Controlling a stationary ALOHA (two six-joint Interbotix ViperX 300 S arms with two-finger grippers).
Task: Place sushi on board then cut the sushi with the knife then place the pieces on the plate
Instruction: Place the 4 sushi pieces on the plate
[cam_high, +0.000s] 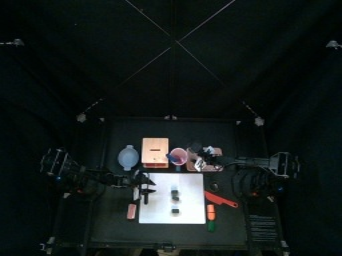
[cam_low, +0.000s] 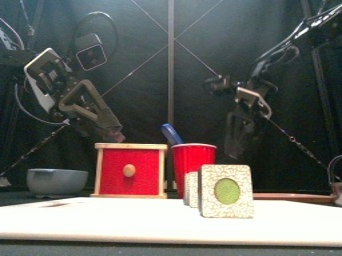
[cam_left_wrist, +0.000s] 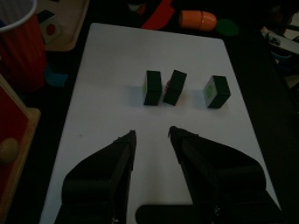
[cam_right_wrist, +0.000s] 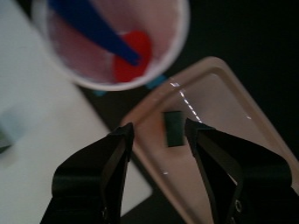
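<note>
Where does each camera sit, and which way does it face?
Top: high overhead, looking down on the white board; left arm and right arm show.
Front: at the table's front edge, facing back past the sushi pieces; arms above.
Left wrist: above white board and sushi pieces; left end effector open.
Right wrist: above pink tray and red cup; right end effector open.
Shared: both wrist views show the red cup.
</note>
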